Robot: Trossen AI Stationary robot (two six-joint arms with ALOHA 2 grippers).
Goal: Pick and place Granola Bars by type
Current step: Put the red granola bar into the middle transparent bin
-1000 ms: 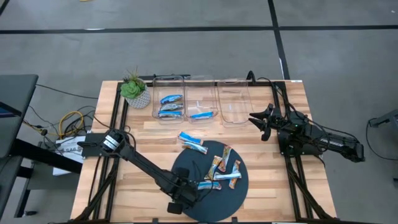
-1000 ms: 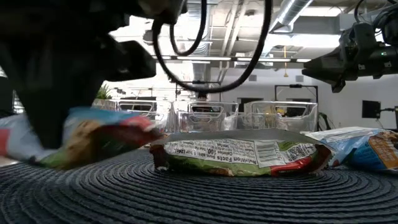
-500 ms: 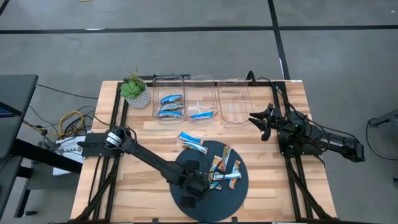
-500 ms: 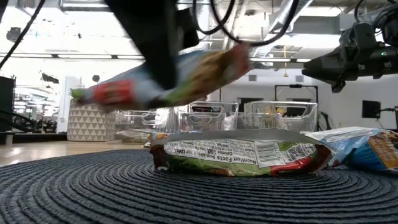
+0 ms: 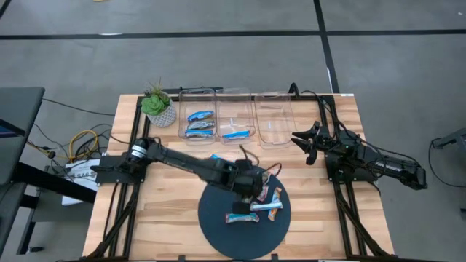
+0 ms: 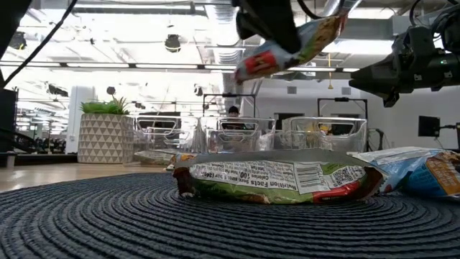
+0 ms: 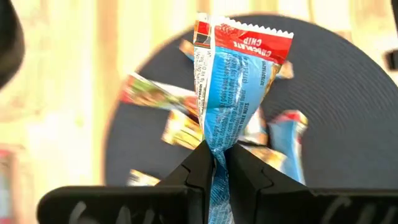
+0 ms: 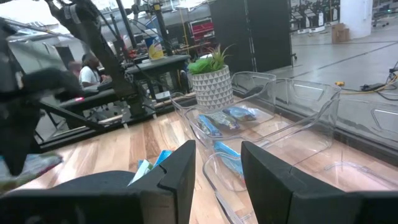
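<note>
While the left arm reaches across the wooden slatted table (image 5: 320, 218) from its left side, the left gripper (image 5: 250, 183) hangs above the far part of the dark round woven mat (image 5: 218, 225), its two dark fingers (image 7: 202, 167) pinched together on the middle of a blue-and-white foil-wrapped granola bar with a red end (image 7: 233, 93). In the low view that held bar (image 6: 287, 47) is up in the air, tilted, well clear of the mat.

More foil-wrapped granola bars lie loose on the mat (image 5: 263, 207), clustered on its right half, with one blue bar (image 5: 241, 217) a little apart toward the near edge. In the low view a green-and-red wrapped bar (image 6: 280, 181) lies flat on the mat, with a blue bar (image 6: 420, 169) just beside it.

Three clear plastic bins stand in a row at the far edge of the table. The left bin (image 5: 196, 96) holds several blue bars (image 5: 200, 124), the middle bin (image 5: 236, 102) holds one blue bar (image 5: 237, 134), and the right bin (image 5: 274, 109) shows no bars. A small green potted plant in a white patterned pot (image 5: 157, 105) stands just beside the left bin.

The right gripper (image 5: 302, 143) waits at the right side of the table near the right bin, its fingers (image 8: 180, 171) apart and holding nothing.
</note>
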